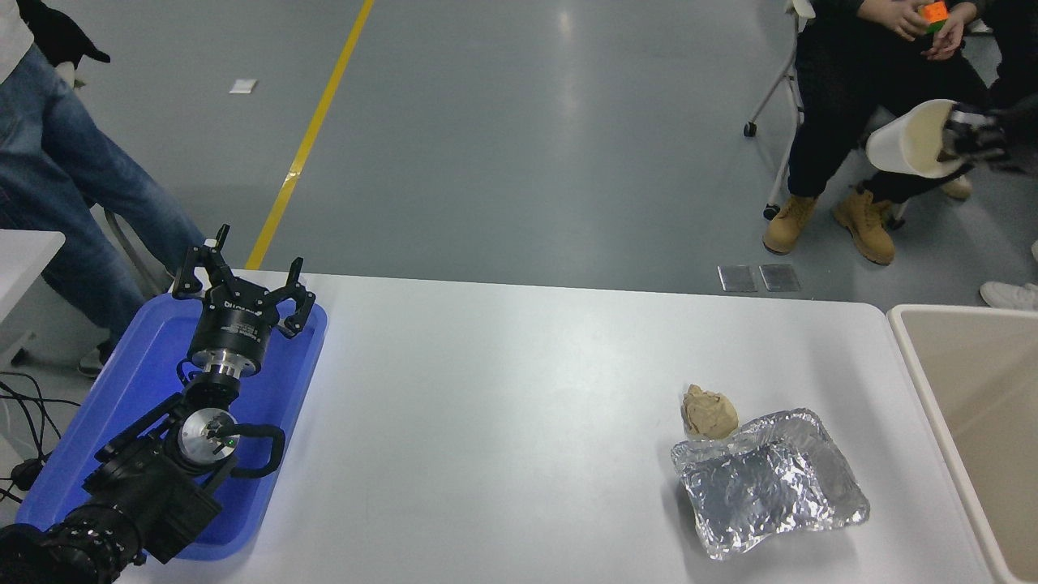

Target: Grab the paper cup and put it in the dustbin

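The right gripper [969,138] is raised high at the upper right edge, blurred, its fingers clamped on a cup's rim; the left arm lies parked at lower left, the left gripper [242,285] spread wide.

You have a single head view, set high on the robot's side, facing forward and down over the white table [503,389] (its near end is cropped), probably at middling range.
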Motion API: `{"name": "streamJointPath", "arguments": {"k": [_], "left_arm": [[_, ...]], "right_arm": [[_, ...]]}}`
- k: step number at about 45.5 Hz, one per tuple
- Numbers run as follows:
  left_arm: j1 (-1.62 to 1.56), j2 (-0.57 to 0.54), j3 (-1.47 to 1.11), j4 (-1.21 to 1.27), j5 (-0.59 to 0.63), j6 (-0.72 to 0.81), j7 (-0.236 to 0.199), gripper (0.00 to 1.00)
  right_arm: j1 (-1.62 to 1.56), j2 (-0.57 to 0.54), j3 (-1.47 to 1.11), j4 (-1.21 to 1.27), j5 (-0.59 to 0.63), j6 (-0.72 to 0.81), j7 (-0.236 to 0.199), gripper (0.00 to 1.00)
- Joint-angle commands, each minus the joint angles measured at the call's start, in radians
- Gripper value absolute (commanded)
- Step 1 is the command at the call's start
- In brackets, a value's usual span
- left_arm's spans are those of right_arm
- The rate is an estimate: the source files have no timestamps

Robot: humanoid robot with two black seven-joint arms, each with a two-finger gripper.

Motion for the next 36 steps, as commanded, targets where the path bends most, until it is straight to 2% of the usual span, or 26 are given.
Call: {"name": "streamJointPath", "arguments": {"k": [1,3,6,16,23,36], "left_arm": [[-0.001,0.000,0.000,0.000,0.001,-0.001,0.000,1.00],[-0.001,0.000,0.000,0.000,-0.001,0.000,0.000,1.00],[-0.001,0.000,0.000,0.000,0.001,0.000,0.000,1.00],[-0.001,0.000,0.000,0.000,0.001,-0.001,0.000,1.00],[-0.001,0.000,0.000,0.000,0.001,0.000,0.000,1.00],[-0.001,0.000,0.000,0.000,0.001,-0.001,0.000,1.00]], "right_arm": [[-0.222,-0.002,0.076,-0.130,0.049,-0.175,-0.062,0.00],[-0.256,-0.002,0.087,-0.132,0.067,-0.208,-0.088,0.00],[-0.305,-0.001,0.102,-0.132,0.092,-0.262,-0.105,0.00],[-0.465,0.018,0.214,-0.133,0.169,-0.471,-0.113,0.00],[-0.581,0.045,0.312,-0.141,0.176,-0.586,-0.113,0.00],[-0.753,0.093,0.380,-0.153,0.187,-0.597,-0.111,0.00]]}}
